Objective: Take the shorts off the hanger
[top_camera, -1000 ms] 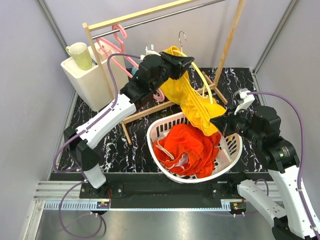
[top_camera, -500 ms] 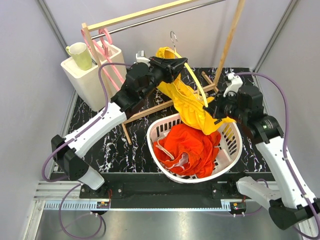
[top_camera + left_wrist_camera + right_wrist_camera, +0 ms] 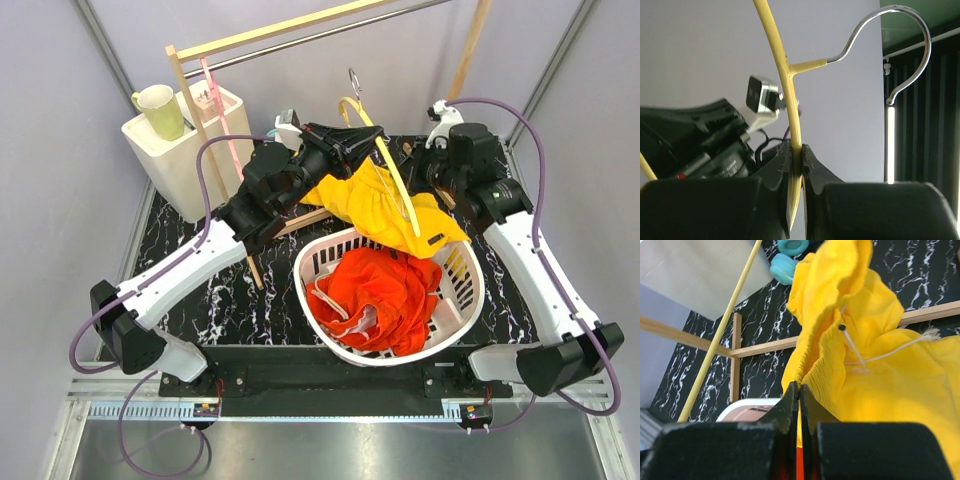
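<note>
Pinching yellow hanger (image 3: 785,85), left gripper (image 3: 796,156); right gripper (image 3: 798,391) on yellow shorts (image 3: 880,385).

Yellow shorts (image 3: 395,210) of soft matt cloth with gathered waistband above the basket (image 3: 470,300), basket of white slotted plastic, orange-red shorts (image 3: 375,290) of matt cloth inside it, hanger (image 3: 793,115) smooth yellow-coated, hook (image 3: 900,7) shiny metal, table (image 3: 200,290) under the basket glossy black marbled.

Both arms are finished alike. The left arm (image 3: 200,252) and right arm (image 3: 530,270) have white shell links, black joint housings and black base blocks. A purple cable (image 3: 240,138) loops along each arm. A small white camera module (image 3: 288,125) sits at each wrist. The left gripper (image 3: 796,152) and right gripper (image 3: 798,390) have matte black wedge fingers tapering to narrow tips.
</note>
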Motion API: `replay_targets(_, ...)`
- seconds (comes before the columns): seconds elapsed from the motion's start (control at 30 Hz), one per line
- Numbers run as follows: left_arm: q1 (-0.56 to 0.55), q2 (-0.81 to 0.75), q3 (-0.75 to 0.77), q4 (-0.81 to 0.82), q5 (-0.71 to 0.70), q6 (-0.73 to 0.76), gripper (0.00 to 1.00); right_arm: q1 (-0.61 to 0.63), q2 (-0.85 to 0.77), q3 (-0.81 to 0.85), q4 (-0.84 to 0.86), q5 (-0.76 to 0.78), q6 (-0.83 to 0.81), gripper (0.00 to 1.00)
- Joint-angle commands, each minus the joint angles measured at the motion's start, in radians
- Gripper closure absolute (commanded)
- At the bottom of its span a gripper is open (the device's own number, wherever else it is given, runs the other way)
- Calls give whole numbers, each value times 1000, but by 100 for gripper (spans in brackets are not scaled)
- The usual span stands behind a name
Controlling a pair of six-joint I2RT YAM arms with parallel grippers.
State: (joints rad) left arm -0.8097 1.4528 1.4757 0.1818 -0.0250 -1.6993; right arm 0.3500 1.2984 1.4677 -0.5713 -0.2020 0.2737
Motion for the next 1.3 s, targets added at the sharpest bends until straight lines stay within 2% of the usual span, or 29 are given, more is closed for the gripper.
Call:
replay_targets(0.0,-9,-71,-25,166,65,27,100,-35,27,106,15,85,13,100)
replay_targets(0.2,-9,-100,-21,139,123,157,100,-91,-17,221,-33,124,3,100)
replay_targets(0.37,-6,-112,-100,176,148,127,100,-91,-66,391,-50,127,-37,100)
replay_targets(0.53,-2,-100,-95,170,168,132,100,-89,-88,534,-38,87,-56,100)
replay_targets(0.73,7,-101,-94,163,162,135,100,-89,-100,647,82,-23,-48,100)
replay_targets(0.93,7,-115,-100,157,145,138,100,-89,-42,844,186,-74,-44,100)
replay_targets(1.03,7,-123,-97,150,132,148,100,-89,11,945,108,-18,-50,100)
replay_targets(1.07,7,-124,-95,147,129,153,100,-89,36,979,-10,8,-48,100)
replay_targets(1.13,9,-131,-97,146,120,158,100,-89,33,908,-153,113,-15,100)
replay_targets(1.2,9,-137,-100,151,114,161,100,-88,-23,780,-193,165,44,100)
replay_targets(1.23,9,-137,-103,154,112,161,100,-89,-54,620,-190,161,50,100)
replay_targets(1.27,10,-138,-112,163,112,159,100,-89,-120,535,-182,139,67,96)
